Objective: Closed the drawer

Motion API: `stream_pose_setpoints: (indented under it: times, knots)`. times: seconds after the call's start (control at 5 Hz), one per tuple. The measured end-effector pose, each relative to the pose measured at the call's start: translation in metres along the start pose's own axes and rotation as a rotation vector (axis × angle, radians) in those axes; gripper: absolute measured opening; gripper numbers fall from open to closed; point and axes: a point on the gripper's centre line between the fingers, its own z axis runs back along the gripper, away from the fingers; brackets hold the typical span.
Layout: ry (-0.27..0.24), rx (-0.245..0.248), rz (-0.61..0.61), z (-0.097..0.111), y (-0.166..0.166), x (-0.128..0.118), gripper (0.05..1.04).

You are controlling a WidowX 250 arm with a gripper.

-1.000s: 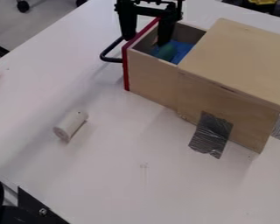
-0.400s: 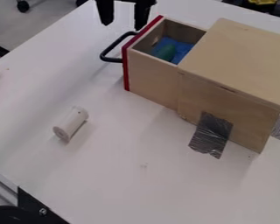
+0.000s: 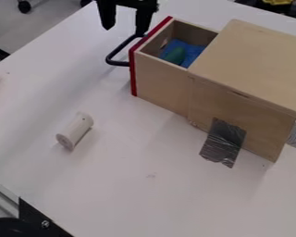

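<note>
The black gripper [image 3: 124,31] hangs at the top, left of the wooden box, its two fingers spread wide with nothing between them. Its right finger is close to the upper end of the black handle [image 3: 118,52]; whether they touch I cannot tell. The drawer [image 3: 161,82], with a red front [image 3: 133,69], stands pulled out from the left side of the wooden box [image 3: 255,65]. Inside the drawer lie a blue cloth [image 3: 193,52] and a green object [image 3: 175,56].
A white cylinder [image 3: 75,131] lies on the white table [image 3: 132,185], left of centre. Silver tape [image 3: 223,142] runs from the box's side onto the table. A red-topped item is at the left edge, and a black bracket [image 3: 40,221] is at the lower left.
The gripper has moved left from above the drawer to outside its red front, then down slightly toward the handle. The drawer and the white cylinder have stayed in place.
</note>
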Motion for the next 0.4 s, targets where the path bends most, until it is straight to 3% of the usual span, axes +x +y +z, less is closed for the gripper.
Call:
stream_pose_setpoints:
  times: [0.4]
  knots:
    - [0.005, -0.005, 0.014, -0.003, 0.006, 0.017, 0.997]
